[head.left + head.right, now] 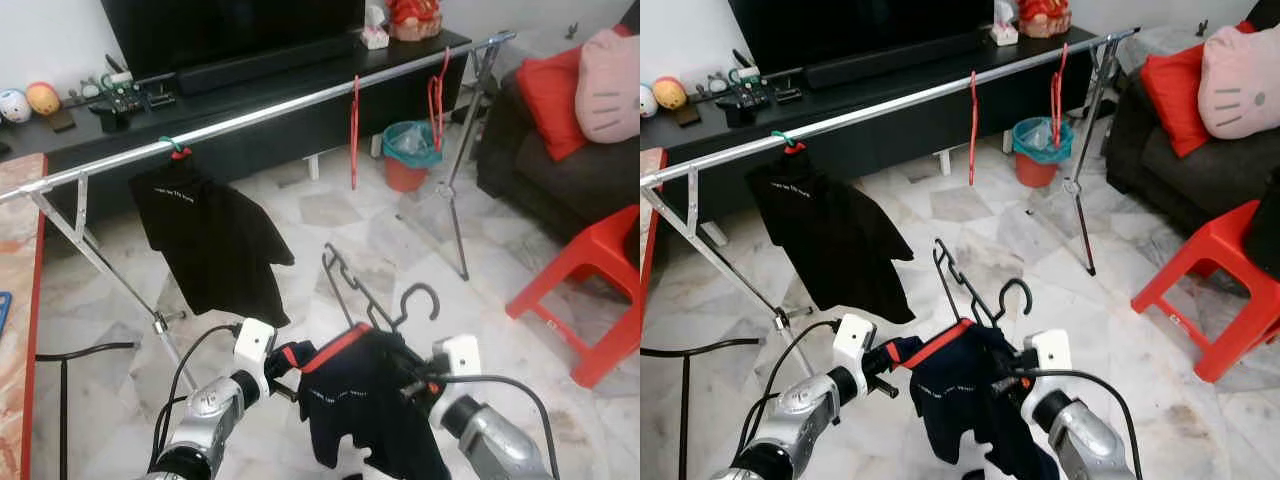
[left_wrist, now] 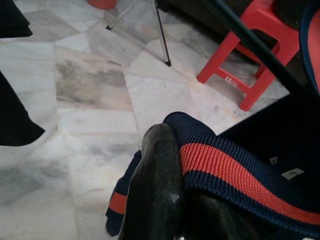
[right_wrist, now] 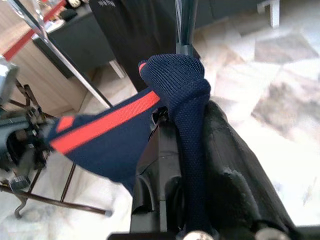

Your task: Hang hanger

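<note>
Black hanger (image 1: 352,290) sits low in front of the robot, hook (image 1: 422,297) up, well below and in front of the rail (image 1: 262,117), not hung. A navy shirt (image 1: 365,400) with a red-striped collar is draped on it, hanging down between the two arms.

Left gripper (image 1: 285,362) holds the shirt's collar end; in the left wrist view its fingers (image 2: 156,190) are closed on the navy-and-red ribbed fabric. Right gripper (image 1: 412,382) is at the other side of the shirt, below the hook; in the right wrist view the fingers (image 3: 165,170) are pinched shut with navy cloth bunched between and over them. Can't tell if the hanger wire itself is in either grip.

Rail runs diagonally across the room on metal legs. On it: a black shirt (image 1: 212,245) on a green-hooked hanger near the left end, a red hanger (image 1: 354,130) mid-rail, another red hanger (image 1: 437,98) near the right end.

Behind the rail: dark TV bench (image 1: 250,110) with a TV. Bin (image 1: 408,155) with teal liner on the floor beside the bench. Right side: red stool (image 1: 590,290), dark sofa (image 1: 560,170) with a red cushion (image 1: 550,95) and pink cushion. Marble tile floor (image 1: 330,230).
</note>
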`<state>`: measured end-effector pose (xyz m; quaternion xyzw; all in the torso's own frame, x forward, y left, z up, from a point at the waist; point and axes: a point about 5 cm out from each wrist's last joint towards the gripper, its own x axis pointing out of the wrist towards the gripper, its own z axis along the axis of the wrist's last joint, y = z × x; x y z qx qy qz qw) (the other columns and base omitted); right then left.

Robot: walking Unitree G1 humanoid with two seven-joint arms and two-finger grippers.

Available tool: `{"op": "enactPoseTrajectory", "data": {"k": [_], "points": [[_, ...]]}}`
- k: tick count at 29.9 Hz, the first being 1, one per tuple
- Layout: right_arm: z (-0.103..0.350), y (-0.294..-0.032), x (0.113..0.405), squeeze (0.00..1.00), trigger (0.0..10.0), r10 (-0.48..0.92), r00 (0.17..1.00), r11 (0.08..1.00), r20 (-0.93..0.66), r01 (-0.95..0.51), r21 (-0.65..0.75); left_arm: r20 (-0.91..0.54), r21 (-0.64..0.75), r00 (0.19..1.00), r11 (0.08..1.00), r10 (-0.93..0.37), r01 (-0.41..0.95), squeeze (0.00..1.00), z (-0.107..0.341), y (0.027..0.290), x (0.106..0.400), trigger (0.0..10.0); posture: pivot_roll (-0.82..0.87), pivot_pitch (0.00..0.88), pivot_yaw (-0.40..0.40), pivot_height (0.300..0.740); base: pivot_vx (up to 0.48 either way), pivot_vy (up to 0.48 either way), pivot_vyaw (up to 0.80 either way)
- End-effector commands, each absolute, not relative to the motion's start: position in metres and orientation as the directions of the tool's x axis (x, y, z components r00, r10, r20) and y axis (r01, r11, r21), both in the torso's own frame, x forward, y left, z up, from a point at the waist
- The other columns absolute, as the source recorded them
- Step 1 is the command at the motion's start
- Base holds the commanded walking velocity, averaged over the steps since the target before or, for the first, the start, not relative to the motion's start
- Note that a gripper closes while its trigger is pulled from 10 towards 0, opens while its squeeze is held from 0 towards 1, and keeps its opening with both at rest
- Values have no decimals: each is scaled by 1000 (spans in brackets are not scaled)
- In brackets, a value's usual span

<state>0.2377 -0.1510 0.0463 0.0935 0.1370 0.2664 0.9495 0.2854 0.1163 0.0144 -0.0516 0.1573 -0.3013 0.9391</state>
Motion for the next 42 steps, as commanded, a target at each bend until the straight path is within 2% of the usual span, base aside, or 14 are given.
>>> {"op": "enactPoseTrajectory", "data": {"k": [1, 5, 18, 26, 42], "points": [[52, -148, 240, 0, 10000, 543, 820, 832, -178, -498, 244, -250, -187, 782, 821, -571, 540, 0, 17, 118, 288, 10000, -73, 24, 28, 740, 0, 0, 0], [53, -147, 242, 0, 10000, 549, 819, 829, -165, -510, 227, -245, -188, 785, 822, -569, 538, 0, 17, 117, 288, 10000, -67, 25, 24, 740, 0, 0, 0], [61, -150, 247, 0, 10000, 544, 828, 833, -137, -514, 204, -235, -184, 789, 823, -568, 538, 0, 18, 119, 288, 10000, -74, 25, 27, 740, 0, 0, 720], [61, -155, 250, 0, 10000, 498, 857, 860, -131, -470, 199, -237, -169, 787, 822, -569, 543, 0, 20, 123, 290, 10000, -73, 30, 36, 740, 0, 0, 0], [62, -155, 251, 0, 10000, 478, 869, 873, -128, -454, 180, -238, -165, 784, 820, -573, 548, 0, 22, 127, 292, 10000, -75, 44, 46, 740, 0, 0, -762]]}}
